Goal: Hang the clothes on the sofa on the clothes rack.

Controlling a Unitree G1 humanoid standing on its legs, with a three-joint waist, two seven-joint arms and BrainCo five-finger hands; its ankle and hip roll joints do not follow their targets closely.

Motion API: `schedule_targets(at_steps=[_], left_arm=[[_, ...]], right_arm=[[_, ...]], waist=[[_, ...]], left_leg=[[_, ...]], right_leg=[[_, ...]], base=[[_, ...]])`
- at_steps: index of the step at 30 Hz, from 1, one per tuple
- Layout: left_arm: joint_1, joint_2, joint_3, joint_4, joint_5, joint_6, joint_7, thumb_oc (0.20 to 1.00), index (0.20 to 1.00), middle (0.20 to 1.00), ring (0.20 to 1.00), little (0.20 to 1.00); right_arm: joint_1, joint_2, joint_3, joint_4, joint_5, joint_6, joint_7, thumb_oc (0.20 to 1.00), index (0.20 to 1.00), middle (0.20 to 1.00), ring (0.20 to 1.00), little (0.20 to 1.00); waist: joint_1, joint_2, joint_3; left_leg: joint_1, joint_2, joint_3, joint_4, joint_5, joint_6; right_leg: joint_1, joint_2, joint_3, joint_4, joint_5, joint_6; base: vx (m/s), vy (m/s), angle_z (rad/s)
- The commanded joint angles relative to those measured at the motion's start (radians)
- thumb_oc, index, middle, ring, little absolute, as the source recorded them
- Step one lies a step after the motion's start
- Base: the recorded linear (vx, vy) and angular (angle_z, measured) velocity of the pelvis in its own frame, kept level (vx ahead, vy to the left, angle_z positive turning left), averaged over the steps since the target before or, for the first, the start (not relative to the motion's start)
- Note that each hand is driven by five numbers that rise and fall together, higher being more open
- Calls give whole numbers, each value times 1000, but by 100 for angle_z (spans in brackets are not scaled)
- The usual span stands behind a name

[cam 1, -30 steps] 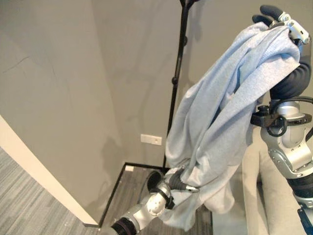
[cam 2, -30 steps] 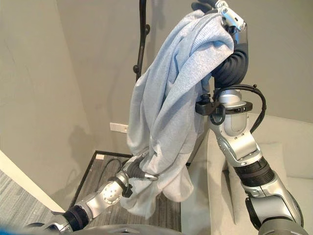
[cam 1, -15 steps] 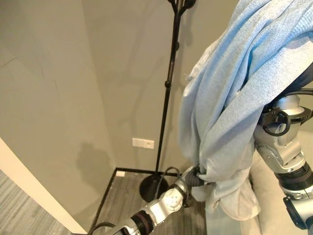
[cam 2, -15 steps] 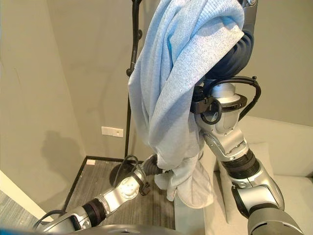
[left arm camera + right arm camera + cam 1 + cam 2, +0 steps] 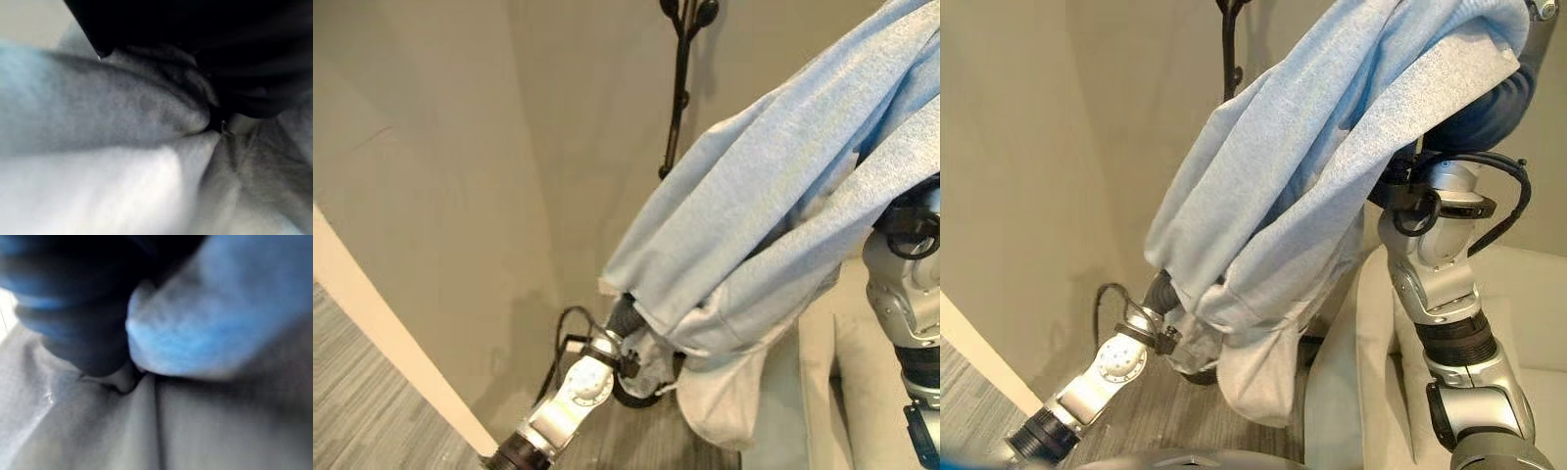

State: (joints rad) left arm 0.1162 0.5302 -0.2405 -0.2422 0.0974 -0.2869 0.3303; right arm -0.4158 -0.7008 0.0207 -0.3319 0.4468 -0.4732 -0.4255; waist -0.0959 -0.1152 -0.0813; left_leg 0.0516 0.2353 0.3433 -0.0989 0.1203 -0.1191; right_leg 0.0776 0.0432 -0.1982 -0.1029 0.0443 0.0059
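We carry the pale blue garment [image 5: 1332, 166] stretched diagonally between both arms, nearing the black clothes rack [image 5: 680, 88] (fingers of both hands buried in cloth, grip unreadable), so it clears the sofa [image 5: 1538, 372].

Light blue garment [image 5: 783, 206] hung stretched between both arms, right across the front, blocking most of the way to the clothes rack [image 5: 683, 59]. Rack pole & top hooks stood clear above the cloth, by the wall [image 5: 440, 196]. Open room left of the pole. Sofa [image 5: 1547, 323] closed off the right side.
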Motion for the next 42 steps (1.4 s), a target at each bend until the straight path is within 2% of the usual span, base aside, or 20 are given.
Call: schedule_targets(at_steps=[1, 2, 3, 5, 7, 10, 13, 15, 16, 18, 19, 20, 25, 28, 31, 34, 36, 39, 41, 42], left_arm=[[-106, 13, 11, 28, 118, -57, 96, 200, 200, 200, 200, 200], [-72, 57, 158, -6, 233, -56, 157, 200, 200, 200, 200, 200], [-69, 57, 160, -9, 235, -56, 157, 200, 200, 200, 200, 200], [-66, 72, 235, 7, 288, -53, 204, 200, 200, 200, 200, 200], [-75, 92, 326, 21, 355, -41, 259, 200, 200, 200, 200, 200], [-77, 105, 357, 19, 422, -25, 279, 200, 200, 200, 200, 200], [-77, 114, 385, 0, 491, -15, 279, 200, 200, 200, 200, 200], [-92, 121, 388, 6, 528, 7, 294, 200, 200, 200, 200, 200], [-95, 120, 386, 9, 530, 8, 295, 200, 200, 200, 200, 200], [-155, 115, 376, 33, 534, 43, 299, 200, 200, 200, 200, 200], [-155, 114, 377, 34, 534, 43, 300, 200, 200, 200, 200, 200], [-195, 121, 368, 72, 532, 72, 310, 200, 200, 200, 200, 200], [-307, 162, 334, 203, 519, 121, 324, 200, 200, 200, 200, 200], [-386, 181, 292, 318, 476, 142, 332, 200, 200, 200, 200, 200], [-430, 186, 271, 378, 443, 156, 336, 200, 200, 200, 200, 200], [-504, 219, 244, 493, 386, 176, 343, 200, 200, 200, 200, 200], [-580, 241, 221, 588, 317, 185, 366, 200, 200, 200, 200, 200], [-592, 249, 232, 600, 292, 190, 376, 200, 200, 200, 200, 200], [-607, 236, 233, 594, 288, 186, 387, 200, 200, 200, 200, 200], [-594, 223, 240, 582, 285, 181, 386, 200, 200, 200, 200, 200]], right_arm=[[-53, -27, -53, 42, -24, 13, 34, 200, 200, 200, 200, 200], [3, -77, -78, 50, -50, 23, 85, 200, 200, 200, 200, 200], [3, -76, -78, 50, -49, 22, 86, 200, 200, 200, 200, 200], [33, -110, -90, 52, -82, 25, 115, 200, 200, 200, 200, 200], [72, -153, -123, 59, -187, 33, 123, 200, 200, 200, 200, 200], [105, -161, -156, 63, -268, 44, 115, 200, 200, 200, 200, 200], [146, -167, -208, 73, -432, 86, 62, 200, 200, 200, 200, 200], [154, -176, -220, 89, -546, 125, 19, 200, 200, 200, 200, 200], [153, -175, -218, 89, -554, 127, 13, 200, 200, 200, 200, 200], [108, -169, -174, 149, -631, 192, -18, 200, 200, 200, 200, 200], [104, -170, -171, 151, -632, 192, -20, 200, 200, 200, 200, 200], [60, -164, -124, 191, -680, 232, -37, 200, 200, 200, 200, 200], [-105, -177, 14, 333, -753, 303, -61, 200, 200, 200, 200, 200], [-202, -176, 107, 447, -730, 325, -61, 200, 200, 200, 200, 200], [-248, -175, 145, 492, -722, 337, -60, 200, 200, 200, 200, 200], [-304, -158, 194, 566, -705, 350, -50, 200, 200, 200, 200, 200], [-379, -152, 238, 645, -683, 358, -66, 200, 200, 200, 200, 200], [-410, -137, 252, 680, -660, 362, -64, 200, 200, 200, 200, 200], [-396, -142, 230, 686, -660, 363, -74, 200, 200, 200, 200, 200], [-388, -150, 220, 674, -663, 363, -72, 200, 200, 200, 200, 200]], waist=[[37, 20, 11], [43, 28, 7], [42, 26, 6], [42, 30, 2], [43, 40, 1], [41, 42, -1], [39, 45, -5], [36, 47, -10], [36, 48, -10], [39, 47, -10], [38, 49, -10], [45, 50, -12], [52, 47, -5], [52, 48, 10], [50, 48, 19], [51, 52, 39], [49, 53, 76], [52, 48, 100], [50, 38, 110], [58, 35, 116]], left_leg=[[50, 77, -36, 13, -99, -29], [56, 77, -41, 17, -107, -34], [53, 75, -41, 15, -101, -32], [57, 74, -43, 15, -102, -34], [64, 73, -48, 19, -112, -37], [64, 68, -52, 16, -107, -35], [65, 68, -57, 15, -110, -33], [68, 68, -60, 16, -119, -32], [68, 68, -60, 16, -119, -32], [70, 66, -62, 15, -115, -28], [72, 67, -62, 17, -122, -29], [76, 68, -63, 19, -122, -29], [83, 73, -64, 20, -119, -32], [78, 76, -68, 21, -112, -35], [73, 78, -72, 21, -109, -37], [66, 76, -82, 25, -108, -36], [46, 69, -96, 52, -112, -28], [23, 50, -109, 105, -143, -11], [-28, 45, -91, 202, -179, -3], [-50, 18, -104, 257, -214, 6]], right_leg=[[-51, -50, -31, 43, -92, 57], [-42, -50, -34, 45, -99, 58], [-45, -52, -34, 45, -95, 57], [-42, -55, -37, 47, -99, 58], [-32, -57, -38, 52, -108, 60], [-32, -61, -43, 55, -106, 61], [-30, -64, -48, 58, -110, 61], [-25, -62, -51, 58, -115, 63], [-25, -63, -51, 58, -115, 63], [-23, -62, -52, 59, -115, 58], [-19, -61, -51, 59, -119, 60], [-13, -59, -50, 60, -123, 57], [-4, -52, -50, 60, -132, 51], [-5, -51, -57, 70, -137, 47], [-7, -51, -64, 79, -143, 44], [-23, -59, -84, 125, -163, 39], [-74, -81, -101, 213, -190, 36], [-109, -105, -98, 270, -201, 35], [-111, -127, -123, 281, -210, 33], [-104, -141, -127, 277, -212, 34]], base=[[51, 8, 14], [30, 3, 19], [51, 5, 21], [16, 4, 12], [15, 7, 1], [29, 7, 0], [14, -7, 2], [40, -14, 4], [23, -19, 4], [13, -11, 3], [50, -17, 9], [44, -12, 7], [28, -7, -1], [11, -4, 1], [33, -5, 6], [42, 9, 9], [-30, 42, 20], [0, 39, 9], [23, 10, 20], [28, 23, 33]])
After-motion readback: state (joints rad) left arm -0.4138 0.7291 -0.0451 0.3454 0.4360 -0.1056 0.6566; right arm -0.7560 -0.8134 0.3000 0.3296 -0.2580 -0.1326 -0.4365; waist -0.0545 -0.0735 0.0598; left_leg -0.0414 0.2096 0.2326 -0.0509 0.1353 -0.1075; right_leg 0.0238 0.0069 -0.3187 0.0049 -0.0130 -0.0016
